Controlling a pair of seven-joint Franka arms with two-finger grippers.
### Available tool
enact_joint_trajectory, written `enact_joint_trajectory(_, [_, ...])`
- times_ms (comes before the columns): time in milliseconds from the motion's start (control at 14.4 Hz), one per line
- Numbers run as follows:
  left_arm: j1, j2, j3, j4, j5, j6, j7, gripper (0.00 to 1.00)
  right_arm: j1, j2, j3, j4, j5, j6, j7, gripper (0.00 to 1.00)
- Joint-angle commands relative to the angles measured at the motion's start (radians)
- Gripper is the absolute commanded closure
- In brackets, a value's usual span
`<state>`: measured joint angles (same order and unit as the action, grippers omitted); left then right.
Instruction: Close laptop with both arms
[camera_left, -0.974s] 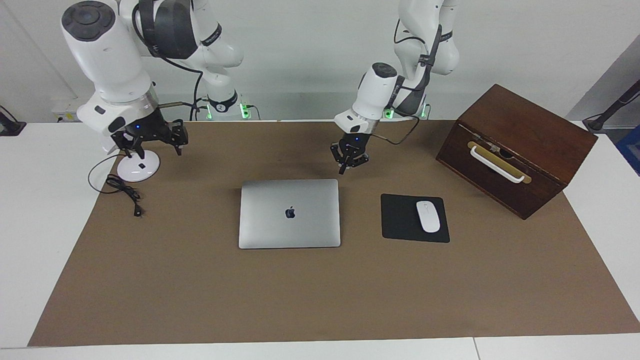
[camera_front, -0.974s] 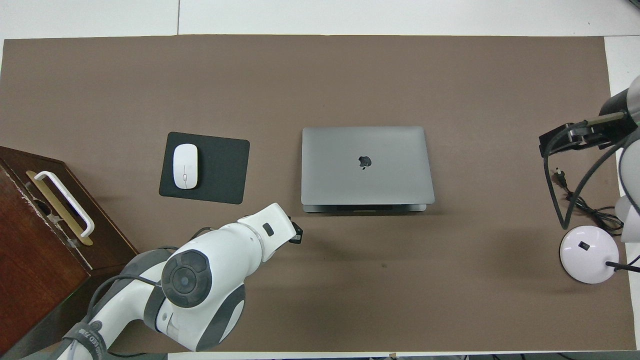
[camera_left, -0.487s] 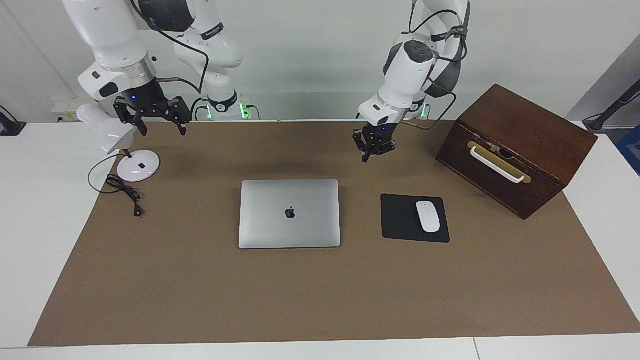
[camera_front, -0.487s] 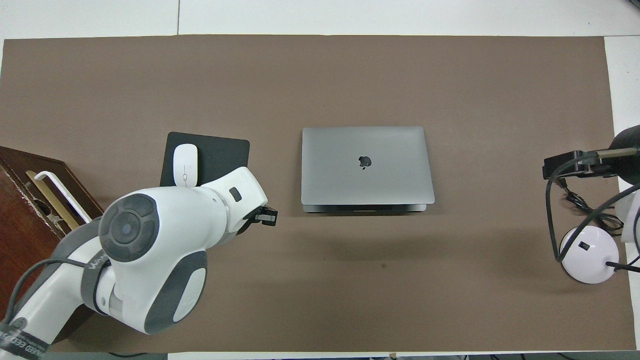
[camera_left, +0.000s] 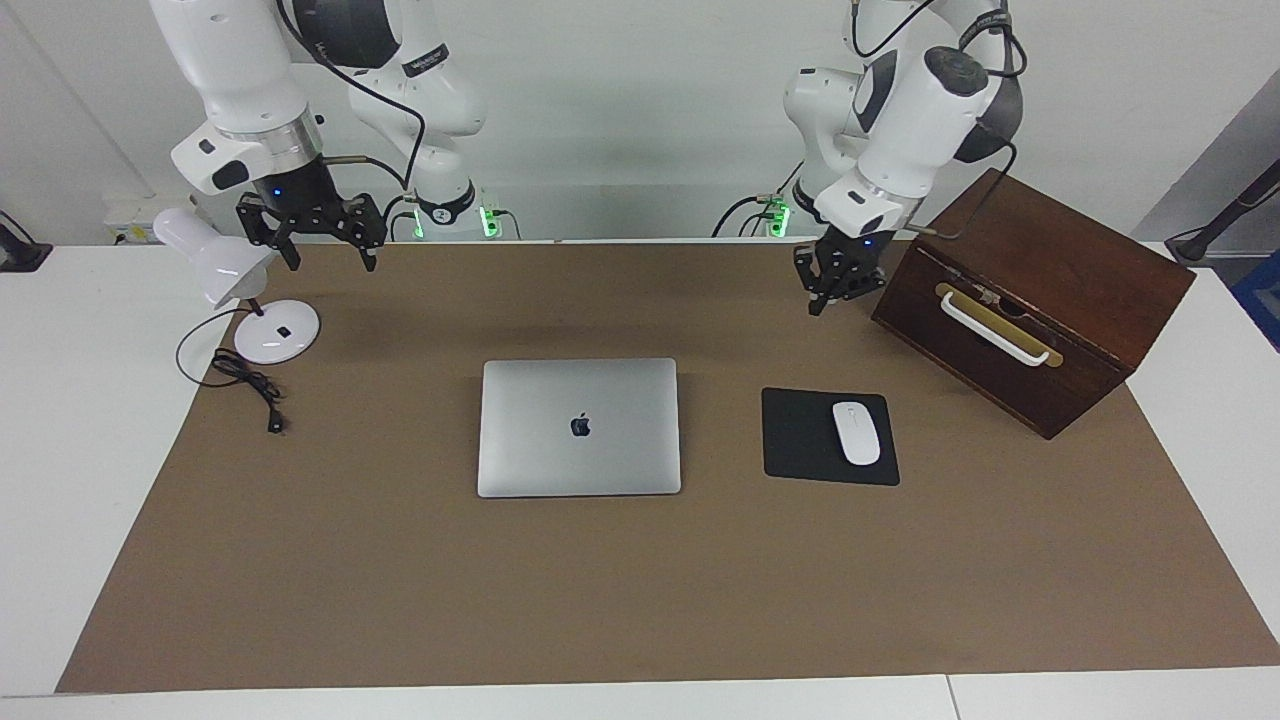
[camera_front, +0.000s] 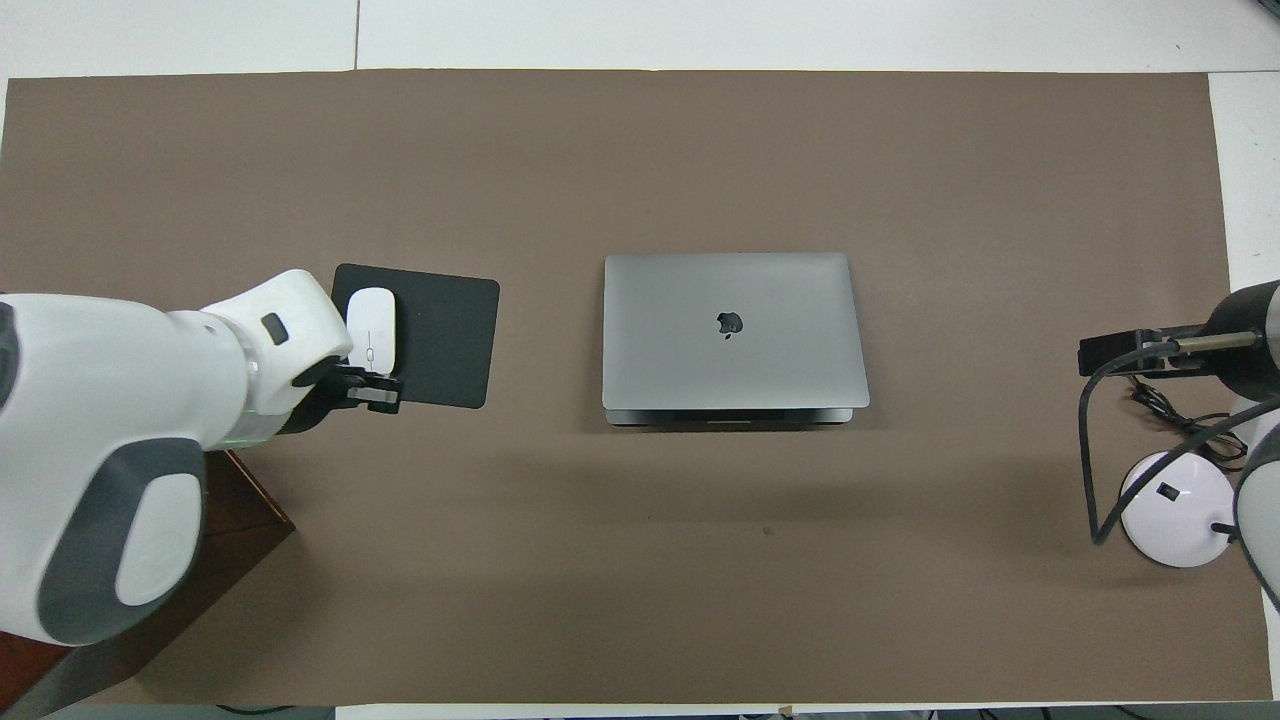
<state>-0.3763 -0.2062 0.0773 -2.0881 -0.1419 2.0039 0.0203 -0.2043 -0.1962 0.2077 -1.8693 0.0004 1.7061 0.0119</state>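
— Black pincers first: where are they and what do they hold?

— Left gripper (camera_left: 835, 283) hangs with its fingertips pressed together on nothing, up over the brown mat (camera_left: 400, 600) by the edge nearest the robots, just beside the wooden box (camera_left: 1040, 300). Right gripper (camera_left: 312, 228) hangs spread wide, empty too, over the mat's corner by the desk lamp (camera_left: 240, 290).

— And the laptop?

— Laptop (camera_left: 579, 427) lies flat mid-mat, lid down, logo up, apart from both grippers. The mouse pad (camera_left: 800, 440) with its mouse (camera_left: 856, 432) sits beside it, toward the left arm's end.

— So what's left to do well?

— By my reading the lid is already down, so the step is a clean retreat: keep both grippers high, and mind the box and the lamp (each sits near a wrist).

— What differs from a second ago?

— Then the left gripper hung low by the laptop's corner nearest the robots; it has since risen and swung out toward the box. The right gripper has shifted a little at the same height. The laptop has not shifted.
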Motion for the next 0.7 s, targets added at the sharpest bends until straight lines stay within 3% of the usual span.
enact_joint_trajectory(0, [0.083,-0.002,-0.011,0.077,0.066,-0.095,0.056,1.0,-0.01,0.009,0.006,0.031,0.026,-0.029,0.014,0.0])
enact_joint_trajectory(348, [0.187,0.001,-0.011,0.129,0.136,-0.148,0.138,1.0,-0.009,0.035,0.006,0.075,0.023,-0.071,0.017,0.0])
enact_joint_trajectory(487, [0.22,0.001,-0.01,0.134,0.14,-0.148,0.139,0.01,-0.009,0.037,0.006,0.075,0.02,-0.071,0.017,0.0])
enact_joint_trajectory(626, [0.243,0.002,-0.01,0.137,0.14,-0.143,0.138,0.0,-0.007,0.04,0.006,0.082,0.009,-0.083,0.017,0.0])
